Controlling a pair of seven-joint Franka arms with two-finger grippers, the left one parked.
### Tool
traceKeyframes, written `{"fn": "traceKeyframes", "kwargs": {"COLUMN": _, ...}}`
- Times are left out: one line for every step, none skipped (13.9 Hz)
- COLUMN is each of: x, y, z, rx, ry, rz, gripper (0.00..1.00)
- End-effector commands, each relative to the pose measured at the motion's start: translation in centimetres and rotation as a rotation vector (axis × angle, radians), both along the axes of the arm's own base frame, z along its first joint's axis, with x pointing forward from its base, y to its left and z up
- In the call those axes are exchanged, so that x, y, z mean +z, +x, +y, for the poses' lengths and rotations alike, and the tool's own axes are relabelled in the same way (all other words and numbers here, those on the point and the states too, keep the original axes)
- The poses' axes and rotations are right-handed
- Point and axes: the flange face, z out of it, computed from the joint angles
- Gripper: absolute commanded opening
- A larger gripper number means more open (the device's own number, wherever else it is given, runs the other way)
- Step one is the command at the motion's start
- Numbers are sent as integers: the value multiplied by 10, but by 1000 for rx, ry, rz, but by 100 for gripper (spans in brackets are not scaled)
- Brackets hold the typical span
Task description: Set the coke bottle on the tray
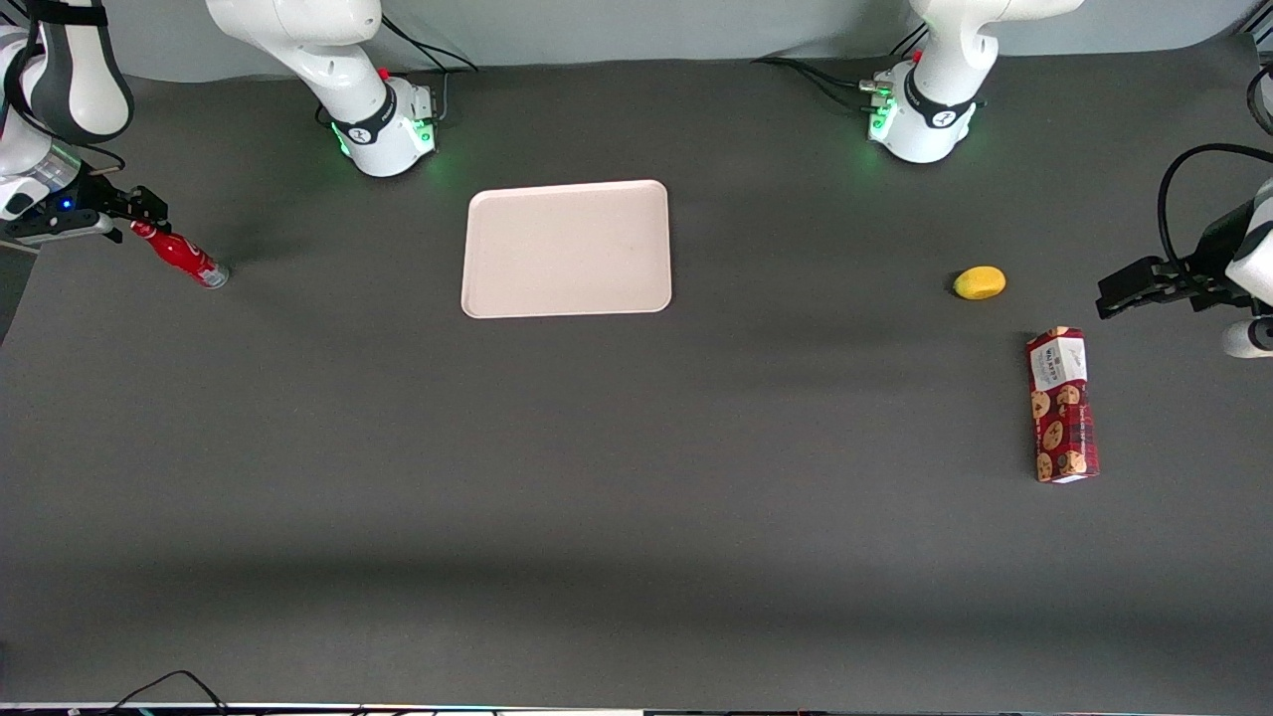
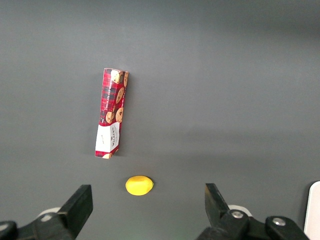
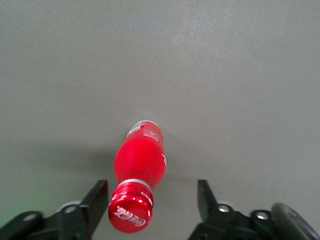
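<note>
A glossy red coke bottle [image 3: 140,157] with white script on its cap is seen at the black gripper [image 3: 152,202]; the flat rectangular tray [image 1: 567,249] is pale pink, the bench [image 1: 636,517] dark grey.

The tool [image 3: 152,200] shows its fingers and body, its arm cut off by the frame edge.

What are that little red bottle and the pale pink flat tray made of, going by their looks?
The small slim red coke bottle, standing between the open gripper fingers at the working arm's end of the table, looks like glossy metal or plastic: its ribbed cap gleams. The pale pink rectangular tray looks like matte moulded plastic: an even, dull surface with a rounded, low rim. Neither is certain.
</note>
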Motion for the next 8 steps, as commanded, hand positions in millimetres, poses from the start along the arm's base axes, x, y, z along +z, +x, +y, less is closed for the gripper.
{"fn": "traceKeyframes", "kwargs": {"x": -2, "y": -1, "z": 1, "rx": 7, "ry": -5, "rz": -4, "gripper": 50}}
{"fn": "traceKeyframes", "kwargs": {"x": -2, "y": -1, "z": 1, "rx": 7, "ry": -5, "rz": -4, "gripper": 43}}
{"fn": "traceKeyframes", "kwargs": {"x": -2, "y": 0, "z": 2, "rx": 8, "ry": -5, "rz": -4, "gripper": 35}}
{"fn": "traceKeyframes", "kwargs": {"x": -2, "y": 0, "z": 2, "rx": 7, "ry": -3, "rz": -3, "gripper": 27}}
{"fn": "traceKeyframes", "kwargs": {"x": -2, "y": 0, "z": 2, "rx": 9, "ry": -3, "rz": -3, "gripper": 18}}
{"fn": "traceKeyframes", "kwargs": {"x": -2, "y": 1, "z": 3, "rx": 6, "ry": 0, "rz": -5, "gripper": 8}}
{"fn": "traceKeyframes", "kwargs": {"x": 0, "y": 2, "z": 2, "rx": 4, "ry": 1, "rz": -7, "gripper": 0}}
{"fn": "traceKeyframes", "kwargs": {"x": 1, "y": 1, "z": 1, "rx": 4, "ry": 8, "rz": 7, "gripper": 0}}
